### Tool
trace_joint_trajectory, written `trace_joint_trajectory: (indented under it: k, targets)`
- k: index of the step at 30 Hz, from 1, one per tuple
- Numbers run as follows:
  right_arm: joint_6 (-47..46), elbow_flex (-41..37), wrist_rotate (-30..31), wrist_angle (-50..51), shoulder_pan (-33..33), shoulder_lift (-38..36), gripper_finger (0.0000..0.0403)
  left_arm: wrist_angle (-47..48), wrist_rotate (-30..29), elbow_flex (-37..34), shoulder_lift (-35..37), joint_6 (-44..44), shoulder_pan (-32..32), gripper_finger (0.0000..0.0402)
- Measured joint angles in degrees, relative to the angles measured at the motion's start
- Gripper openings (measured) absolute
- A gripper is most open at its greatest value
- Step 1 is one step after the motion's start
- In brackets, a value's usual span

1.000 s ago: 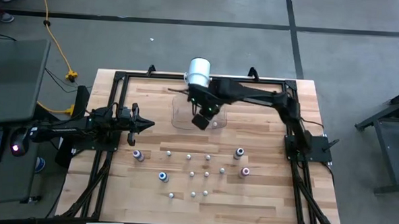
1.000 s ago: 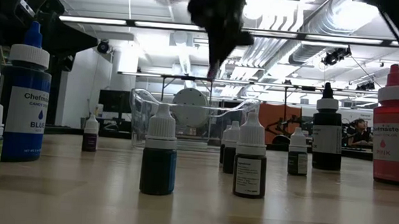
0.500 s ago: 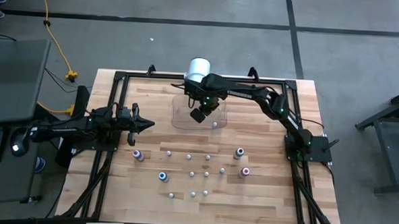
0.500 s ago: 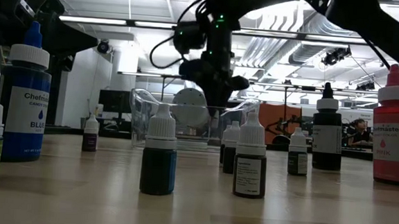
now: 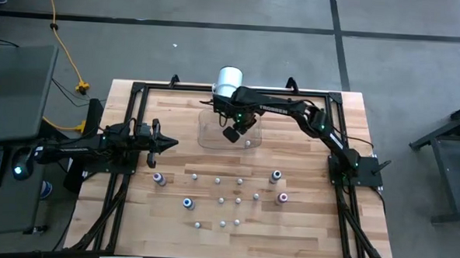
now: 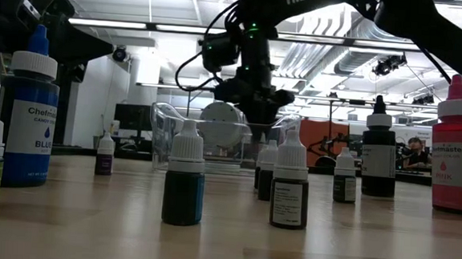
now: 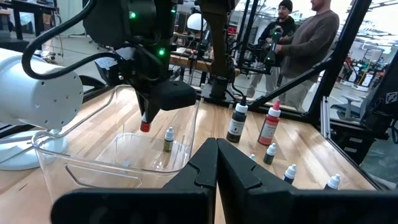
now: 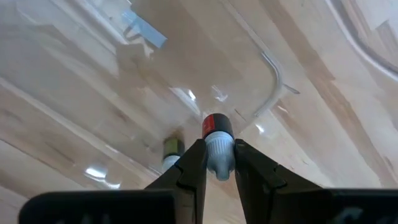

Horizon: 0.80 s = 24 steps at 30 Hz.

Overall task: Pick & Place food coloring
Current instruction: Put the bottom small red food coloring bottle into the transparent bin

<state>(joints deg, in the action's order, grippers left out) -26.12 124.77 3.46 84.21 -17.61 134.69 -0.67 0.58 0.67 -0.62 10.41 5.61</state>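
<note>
Holding a tiny food coloring bottle with a red bottom and a white cap (image 8: 217, 142), the right gripper (image 5: 230, 134) hangs over the clear plastic tub (image 5: 208, 136) at the far side of the wooden table (image 5: 303, 225). Its two dark fingers (image 8: 189, 168) pinch the little bottle by its cap, so the red end points down into the tub. The bottle is up in the air, not touching the tub floor. One small bottle with a yellow-green label (image 7: 168, 139) already stands inside the tub.

A big white cylinder (image 5: 228, 81) stands just beside the tub, at the table's far edge.

The left gripper (image 5: 167, 142) waits near the left side of the table, and its fingers are squeezed together with nothing between them.

The other small bottles (image 5: 221, 200) stand spread out on the table nearer the front. Most have white caps. A blue bottle (image 6: 28, 117) stands tall at one end in the low view, and a pink bottle (image 6: 453, 156) at the other end. A dark bottle with a black cap (image 6: 378, 158) stands near the pink one.

Two people (image 7: 301, 43) stand in the room behind the table.
</note>
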Motion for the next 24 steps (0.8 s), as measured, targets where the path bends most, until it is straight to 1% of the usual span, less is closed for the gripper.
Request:
trace_joint_trajectory:
  k: [6, 12, 19, 24]
  targets:
    - [-0.3, 0.0, 0.6, 0.5, 0.6, 0.0, 0.0060, 0.0, 0.0, 0.0, 0.0, 0.0, 0.0, 0.0001]
    - [-1.0, 0.0, 3.1, 0.6, 1.7, 0.0, 0.0066, 0.0, 0.0, 0.0, 0.0, 0.0, 0.0, 0.0001]
    - [-2.2, 0.0, 3.1, 0.1, 2.1, -0.1, 0.0060, 0.0, 0.0, 0.0, 0.0, 0.0, 0.0, 0.0001]
    - [-2.6, 0.0, 3.4, 0.2, 2.4, -1.7, 0.0066, 0.0, 0.0, 0.0, 0.0, 0.0, 0.0, 0.0001]
